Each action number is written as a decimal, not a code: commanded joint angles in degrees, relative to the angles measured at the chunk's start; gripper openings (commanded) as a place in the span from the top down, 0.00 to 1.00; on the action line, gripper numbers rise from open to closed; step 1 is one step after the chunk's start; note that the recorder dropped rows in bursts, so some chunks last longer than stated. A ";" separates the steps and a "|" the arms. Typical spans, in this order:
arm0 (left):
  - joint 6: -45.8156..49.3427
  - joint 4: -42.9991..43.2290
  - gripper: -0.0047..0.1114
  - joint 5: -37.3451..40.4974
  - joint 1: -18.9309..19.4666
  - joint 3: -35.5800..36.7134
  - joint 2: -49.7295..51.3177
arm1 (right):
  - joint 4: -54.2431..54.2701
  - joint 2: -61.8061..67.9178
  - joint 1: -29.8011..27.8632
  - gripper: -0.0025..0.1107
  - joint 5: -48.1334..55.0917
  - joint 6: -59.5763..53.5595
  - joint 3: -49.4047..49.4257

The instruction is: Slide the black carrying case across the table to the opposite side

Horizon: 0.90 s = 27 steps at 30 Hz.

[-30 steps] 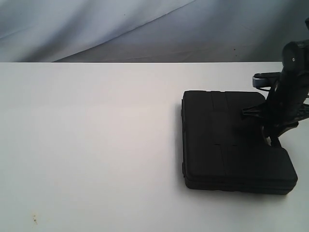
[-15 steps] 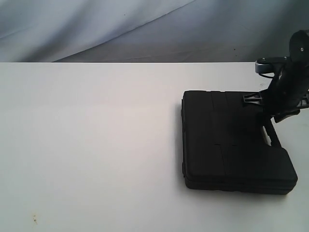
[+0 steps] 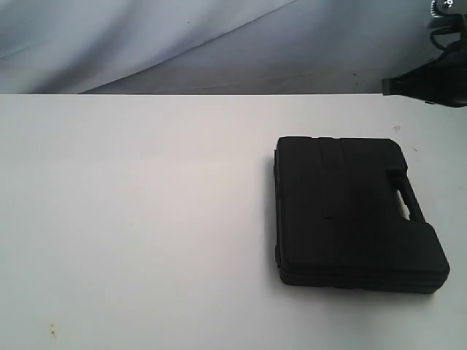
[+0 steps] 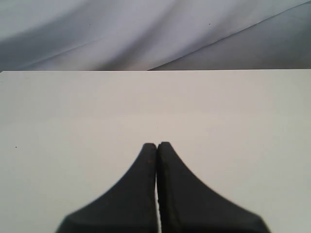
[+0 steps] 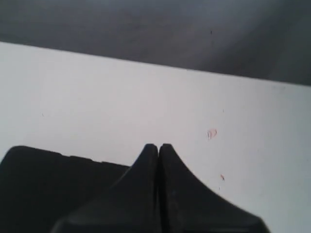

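The case (image 3: 354, 215) lies flat on the right arm's side of the table (image 3: 146, 219), now clear of both grippers. Our left gripper (image 4: 157, 145) and right gripper (image 5: 158, 147) are clenched on nothing; we judge the slide either finished or not begun

No legible text, label, brand, number or sign appears on the case (image 3: 350, 211) or the desk (image 3: 146, 219).
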 commanded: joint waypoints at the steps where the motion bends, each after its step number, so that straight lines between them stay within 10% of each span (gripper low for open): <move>1: -0.30 0.00 0.96 -0.17 0.10 0.27 -0.21 | -0.97 -7.17 -0.39 0.98 -11.18 -0.39 6.48; 27: -0.20 0.00 0.96 -0.17 0.10 0.27 -0.21 | -3.41 -51.21 -0.39 0.98 -1.96 -8.52 16.36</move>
